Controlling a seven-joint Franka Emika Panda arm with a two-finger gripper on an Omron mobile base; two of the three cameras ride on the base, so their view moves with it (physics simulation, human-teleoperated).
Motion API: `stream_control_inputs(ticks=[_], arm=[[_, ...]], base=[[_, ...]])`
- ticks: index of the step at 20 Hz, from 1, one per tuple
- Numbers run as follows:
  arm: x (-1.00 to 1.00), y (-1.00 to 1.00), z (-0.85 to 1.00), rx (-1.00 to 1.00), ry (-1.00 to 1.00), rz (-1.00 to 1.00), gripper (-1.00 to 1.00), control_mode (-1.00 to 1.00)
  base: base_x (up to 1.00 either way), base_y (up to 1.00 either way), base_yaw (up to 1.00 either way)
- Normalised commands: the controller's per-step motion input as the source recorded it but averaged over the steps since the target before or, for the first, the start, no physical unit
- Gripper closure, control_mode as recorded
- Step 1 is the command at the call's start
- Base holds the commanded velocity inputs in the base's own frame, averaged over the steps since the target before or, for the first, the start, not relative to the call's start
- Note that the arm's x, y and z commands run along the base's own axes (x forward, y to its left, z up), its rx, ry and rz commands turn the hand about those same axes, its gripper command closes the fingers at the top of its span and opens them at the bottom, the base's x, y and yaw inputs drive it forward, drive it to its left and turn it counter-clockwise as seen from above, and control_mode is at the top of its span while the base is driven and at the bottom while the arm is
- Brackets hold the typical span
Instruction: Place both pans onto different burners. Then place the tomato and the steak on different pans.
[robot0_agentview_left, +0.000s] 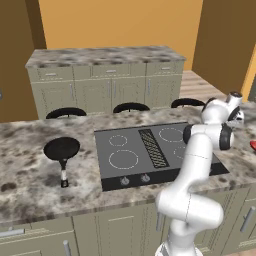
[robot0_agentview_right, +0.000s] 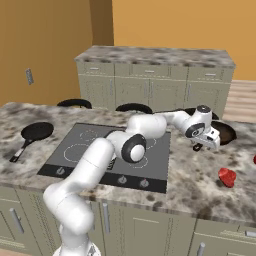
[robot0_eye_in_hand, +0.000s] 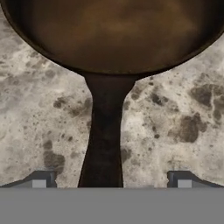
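The hand (robot0_agentview_right: 209, 141) is seen above the desk (robot0_agentview_right: 200, 180) to the right of the cooktop (robot0_agentview_right: 155, 165), poised over the black handle (robot0_eye_in_hand: 103, 144) of the brown pan (robot0_agentview_right: 227, 131). In the hand view its two finger tips (robot0_eye_in_hand: 43, 179) stand wide apart on either side of that handle, with bare gaps between them and it, so the hand is open and nothing is gripped. The brown pan lies on the desk, off the cooktop, its bowl beyond the hand and its handle pointing back toward it.

The black pan (robot0_agentview_left: 62, 148) is set on the desk well to the left of the cooktop, its long light-tipped handle (robot0_agentview_left: 64, 172) directed toward the front edge. It rests on no burner.

The cooktop is flat and dark grey, with white burner circles (robot0_agentview_left: 123, 159) on both sides of a ribbed centre strip (robot0_agentview_left: 153, 148) and small knobs (robot0_agentview_left: 124, 180) along its front. Nothing is placed on any burner.

A red item (robot0_agentview_right: 227, 177) is seen on the desk to the right of the hand, nearer the front edge, well apart from both pans; whether it is the steak or the tomato cannot be told. Another speck of red (robot0_agentview_right: 255, 160) is cut off by the right edge of the right base view.
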Motion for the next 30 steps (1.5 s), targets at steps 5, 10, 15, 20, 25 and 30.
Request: stream_control_inputs(ticks=[5,10,15,20,25,30], arm=[[0.19,0.00,-0.28,0.00,0.00,0.00,-1.00,-1.00],[0.16,0.00,-0.21,0.00,0.00,0.00,1.00,-1.00],[0.00,-0.03,0.00,0.00,0.00,0.00,1.00,-1.00],[-0.09,0.19,0.01,-0.02,-0.03,0.04,1.00,-1.00],[-0.36,0.64,0.03,-0.03,-0.01,0.02,1.00,-1.00],[-0.47,0.64,0.00,-0.06,-0.06,0.11,1.00,-1.00]], base=[[0.00,0.00,0.00],[0.00,0.00,0.00],[0.00,0.00,0.00],[0.00,0.00,0.00],[0.00,0.00,0.00],[0.00,0.00,0.00]])
